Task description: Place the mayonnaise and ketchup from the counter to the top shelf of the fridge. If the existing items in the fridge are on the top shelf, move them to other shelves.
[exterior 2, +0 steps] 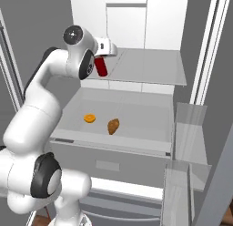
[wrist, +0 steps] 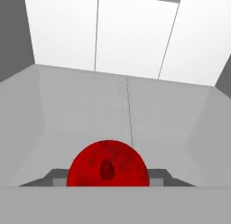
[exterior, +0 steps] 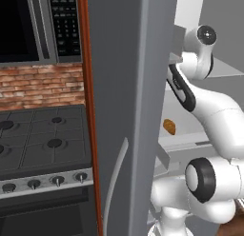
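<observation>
I am carrying the ketchup point(exterior 2: 102, 67) into the fridge point(exterior: 128, 87), and I judge the step in hand to be setting it down on the top shelf point(exterior 2: 145, 68). To do that well, I am thinking of keeping the bottle upright, bringing its base flat onto a bare part of the shelf well inside the front edge, and only then letting go, so it is not tipping forward off the lip. The bottle is hanging just above the left front part of the top shelf, seemingly not yet resting on it.

My fingers point(exterior 2: 103, 61) are closed narrowly around the ketchup near its top; in the hand view its round red cap end point(wrist: 108, 166) is sitting between them, with the shelf stretching away beyond it.

Below the top shelf, on the next shelf down point(exterior 2: 136, 115), the orange-brown roll-like lump point(exterior 2: 113, 125) is lying beside a small orange round thing point(exterior 2: 89, 118), so neither is crowding the top shelf. I cannot tell where the mayonnaise is.
</observation>
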Tool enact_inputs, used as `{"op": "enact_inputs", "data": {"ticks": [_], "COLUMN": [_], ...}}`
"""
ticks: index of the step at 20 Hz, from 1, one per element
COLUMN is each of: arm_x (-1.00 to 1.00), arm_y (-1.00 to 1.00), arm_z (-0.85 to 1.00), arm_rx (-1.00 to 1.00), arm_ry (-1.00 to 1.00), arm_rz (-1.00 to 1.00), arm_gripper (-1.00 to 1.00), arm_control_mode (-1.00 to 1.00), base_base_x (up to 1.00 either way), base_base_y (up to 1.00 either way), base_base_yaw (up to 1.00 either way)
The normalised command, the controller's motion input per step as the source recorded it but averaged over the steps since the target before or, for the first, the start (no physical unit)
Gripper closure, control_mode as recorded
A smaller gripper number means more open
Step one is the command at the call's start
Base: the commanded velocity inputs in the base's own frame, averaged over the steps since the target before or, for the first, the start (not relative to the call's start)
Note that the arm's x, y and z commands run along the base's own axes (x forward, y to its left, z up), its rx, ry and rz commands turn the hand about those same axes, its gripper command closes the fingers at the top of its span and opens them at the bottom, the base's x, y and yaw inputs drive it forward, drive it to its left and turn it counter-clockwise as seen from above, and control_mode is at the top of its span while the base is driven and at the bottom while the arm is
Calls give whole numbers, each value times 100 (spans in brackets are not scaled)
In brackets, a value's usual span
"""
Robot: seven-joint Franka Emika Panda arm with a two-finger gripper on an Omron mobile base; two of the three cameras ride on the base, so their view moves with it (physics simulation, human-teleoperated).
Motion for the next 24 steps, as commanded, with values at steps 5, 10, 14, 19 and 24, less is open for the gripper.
{"op": "enact_inputs", "data": {"ticks": [5,10,14,19,24], "arm_x": [51,61,51,21,25], "arm_y": [-3,-2,-5,-12,-5], "arm_z": [-30,-22,-45,-67,-42], "arm_rx": [1,3,2,5,7], "arm_ry": [2,0,0,0,-5], "arm_rz": [0,0,0,0,0], "arm_gripper": [100,100,100,100,-100], "arm_control_mode": [-100,-100,-100,-100,-100], "base_base_x": [0,0,0,0,0], "base_base_y": [0,0,0,0,0], "base_base_yaw": [0,0,0,0,0]}}
